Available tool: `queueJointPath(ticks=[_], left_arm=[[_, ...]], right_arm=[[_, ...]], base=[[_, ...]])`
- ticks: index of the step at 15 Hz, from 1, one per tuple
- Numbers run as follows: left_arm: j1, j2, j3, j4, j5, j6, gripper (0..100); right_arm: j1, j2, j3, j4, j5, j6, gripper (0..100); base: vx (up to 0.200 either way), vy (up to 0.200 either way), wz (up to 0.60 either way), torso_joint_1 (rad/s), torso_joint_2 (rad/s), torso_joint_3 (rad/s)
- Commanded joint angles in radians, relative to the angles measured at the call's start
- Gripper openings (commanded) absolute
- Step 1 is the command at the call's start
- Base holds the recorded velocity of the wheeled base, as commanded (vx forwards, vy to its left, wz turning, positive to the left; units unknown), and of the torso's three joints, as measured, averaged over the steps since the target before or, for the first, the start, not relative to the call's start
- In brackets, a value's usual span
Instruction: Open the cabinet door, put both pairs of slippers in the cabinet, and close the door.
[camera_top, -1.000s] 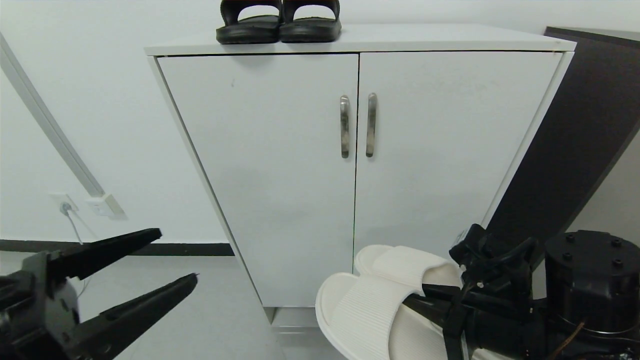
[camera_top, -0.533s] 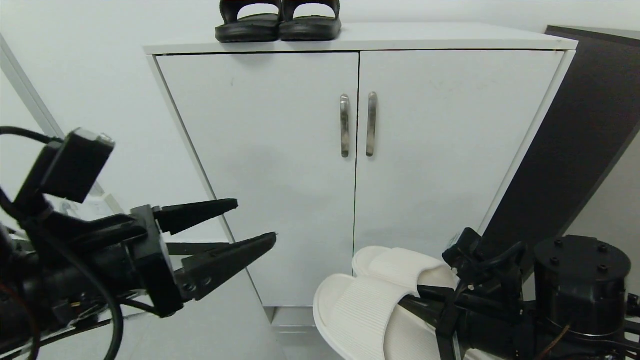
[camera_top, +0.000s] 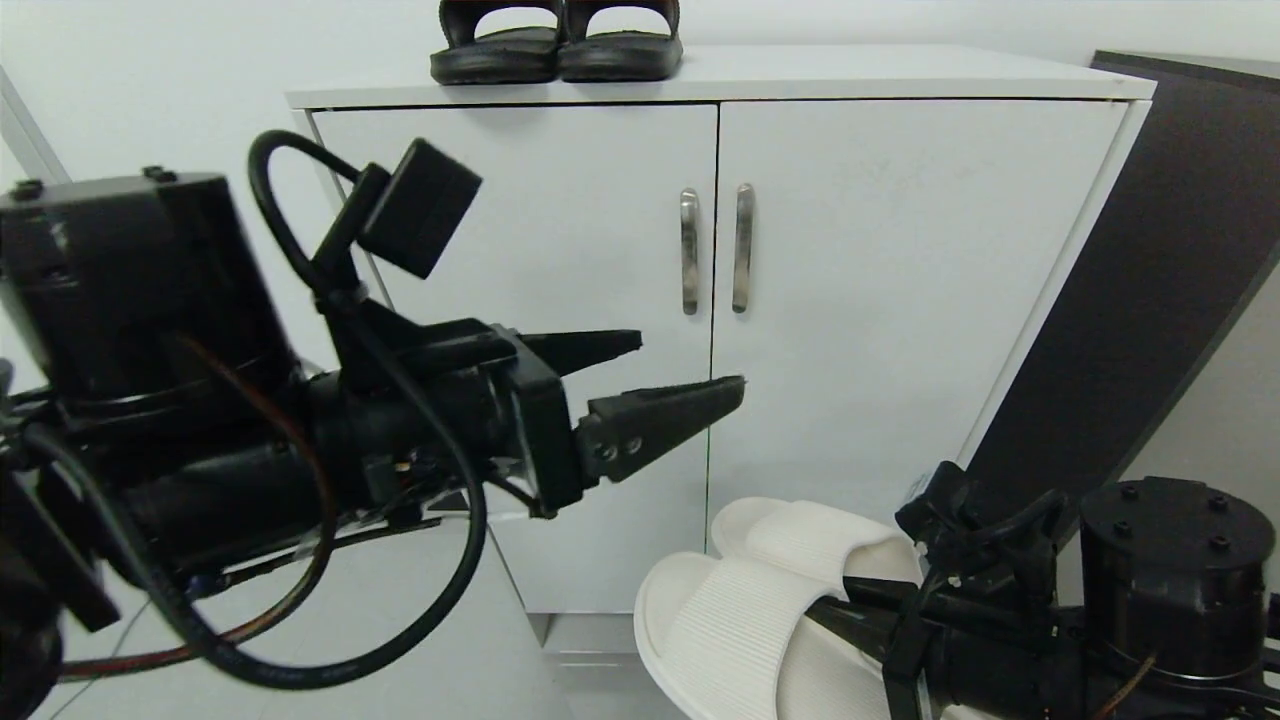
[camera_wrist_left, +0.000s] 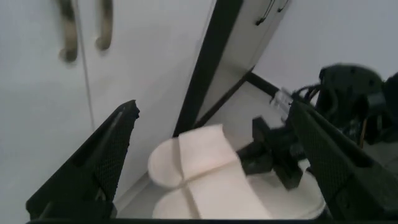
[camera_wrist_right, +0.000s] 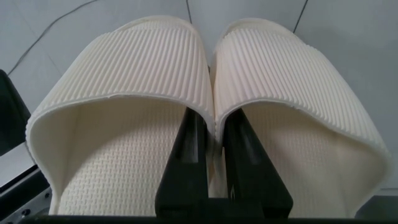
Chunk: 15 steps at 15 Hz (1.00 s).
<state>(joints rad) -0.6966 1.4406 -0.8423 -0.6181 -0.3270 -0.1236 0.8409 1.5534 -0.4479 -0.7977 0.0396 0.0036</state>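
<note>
Opening step in hand: cabinet (camera_top: 900, 300) shut. Left hand (camera_top: 690, 366), spread wide and empty, sits below left door handle (camera_top: 689, 252); likely next, rise and grip it. Right hand (camera_top: 860, 600) clamps white slippers (camera_top: 740, 610) low before cabinet; black slippers (camera_top: 557, 45) on top.

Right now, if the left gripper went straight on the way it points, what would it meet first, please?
Probably the closed right cabinet door, below the handles; depth is unclear. The left gripper is open, and the white slippers sit lower.
</note>
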Motion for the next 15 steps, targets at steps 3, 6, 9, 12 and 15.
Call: queueJointPath(ticks=[3, 6, 9, 12, 15], left_arm=[[-0.011, 0.152, -0.175, 0.008, -0.092, -0.059, 100], [-0.011, 0.227, -0.259, 0.004, -0.145, -0.080, 100], [-0.003, 0.250, -0.323, 0.001, -0.245, -0.206, 100], [0.005, 0.294, -0.408, 0.015, -0.239, -0.238, 100], [0.035, 0.327, -0.446, 0.052, -0.193, -0.238, 100]], right_arm=[[-0.002, -0.003, 0.000, -0.002, 0.000, 0.001, 0], [0.000, -0.001, 0.000, 0.000, 0.002, 0.001, 0], [0.000, 0.004, 0.003, 0.000, 0.002, 0.001, 0], [-0.002, 0.004, 0.003, 0.000, 0.002, 0.001, 0], [-0.002, 0.004, 0.003, 0.000, 0.002, 0.001, 0]], base=[[0.000, 0.000, 0.00, 0.000, 0.00, 0.000], [0.000, 0.000, 0.00, 0.000, 0.00, 0.000], [0.000, 0.000, 0.00, 0.000, 0.00, 0.000], [0.000, 0.000, 0.00, 0.000, 0.00, 0.000], [0.000, 0.000, 0.00, 0.000, 0.00, 0.000]])
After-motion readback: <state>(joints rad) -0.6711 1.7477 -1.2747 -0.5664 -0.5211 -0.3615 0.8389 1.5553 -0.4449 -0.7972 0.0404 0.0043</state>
